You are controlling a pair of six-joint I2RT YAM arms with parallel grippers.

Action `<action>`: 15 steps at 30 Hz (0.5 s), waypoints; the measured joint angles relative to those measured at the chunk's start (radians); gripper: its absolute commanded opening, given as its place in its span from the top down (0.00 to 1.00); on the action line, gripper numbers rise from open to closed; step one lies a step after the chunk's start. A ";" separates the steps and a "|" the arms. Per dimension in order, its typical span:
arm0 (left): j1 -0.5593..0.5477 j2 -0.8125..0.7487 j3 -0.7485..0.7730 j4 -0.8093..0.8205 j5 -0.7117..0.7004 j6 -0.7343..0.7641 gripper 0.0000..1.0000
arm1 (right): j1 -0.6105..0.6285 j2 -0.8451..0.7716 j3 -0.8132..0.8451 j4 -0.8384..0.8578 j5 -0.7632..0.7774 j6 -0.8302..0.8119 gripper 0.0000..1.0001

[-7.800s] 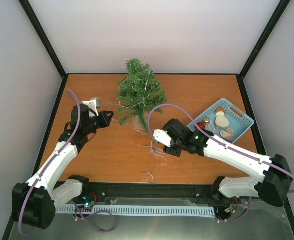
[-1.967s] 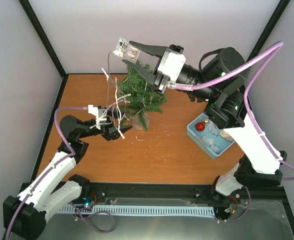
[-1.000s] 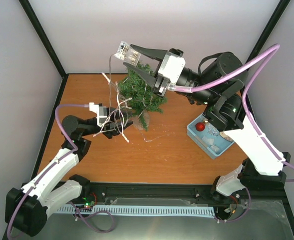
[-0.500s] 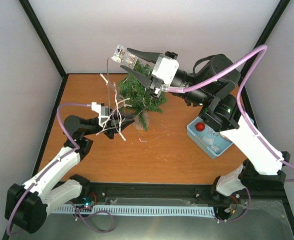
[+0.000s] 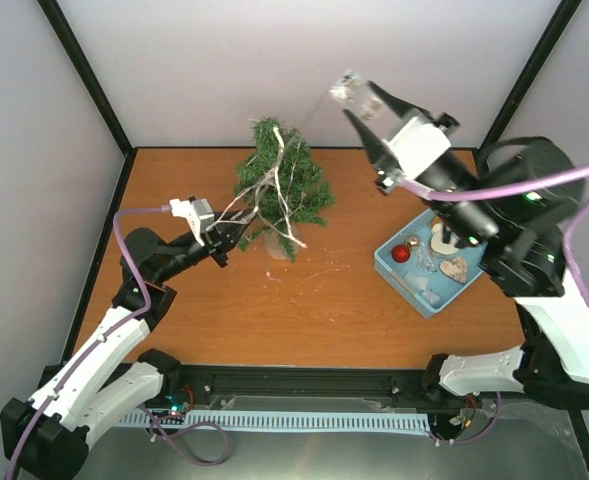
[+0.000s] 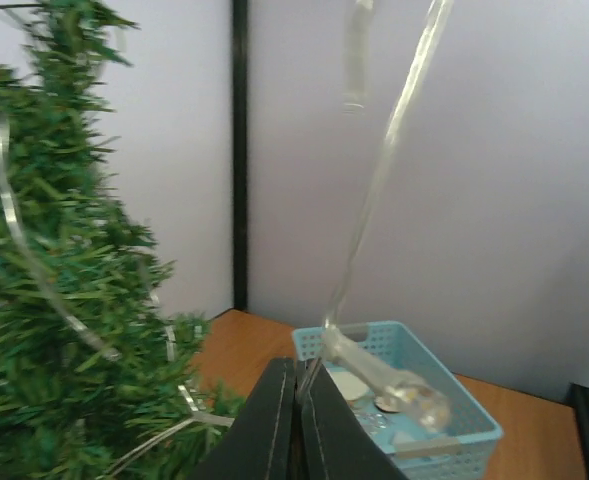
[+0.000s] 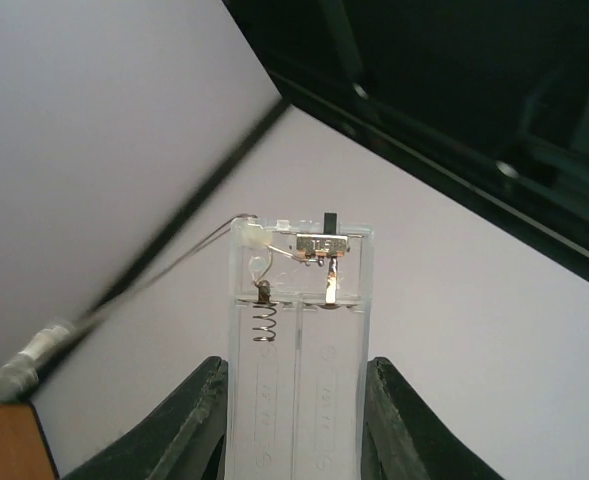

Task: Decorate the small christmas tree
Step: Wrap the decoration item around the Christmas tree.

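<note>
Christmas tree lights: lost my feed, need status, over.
Left gripper shut on light string. Right gripper shut on battery box, held high. String lies across small christmas tree. Blue basket off right, not in the way.

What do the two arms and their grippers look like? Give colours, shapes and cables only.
Both the left arm and right arm have white shell links joined by rounded black joints, with a lilac cable looping along each. The left gripper and right gripper each have a white block at the wrist and two tapered black fingers.
</note>
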 measured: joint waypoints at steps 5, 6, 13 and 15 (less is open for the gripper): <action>0.019 -0.001 0.030 -0.047 -0.121 0.000 0.99 | 0.000 -0.123 -0.080 -0.028 0.134 -0.072 0.77; 0.030 0.000 0.040 -0.055 -0.135 -0.002 0.99 | 0.000 -0.134 -0.085 -0.029 0.142 -0.079 0.77; 0.119 0.025 0.044 -0.161 -0.233 -0.032 0.99 | 0.000 -0.206 -0.087 0.108 0.212 -0.138 0.77; 0.123 0.026 0.044 -0.168 -0.239 -0.033 0.99 | 0.000 -0.223 -0.087 0.145 0.238 -0.166 0.78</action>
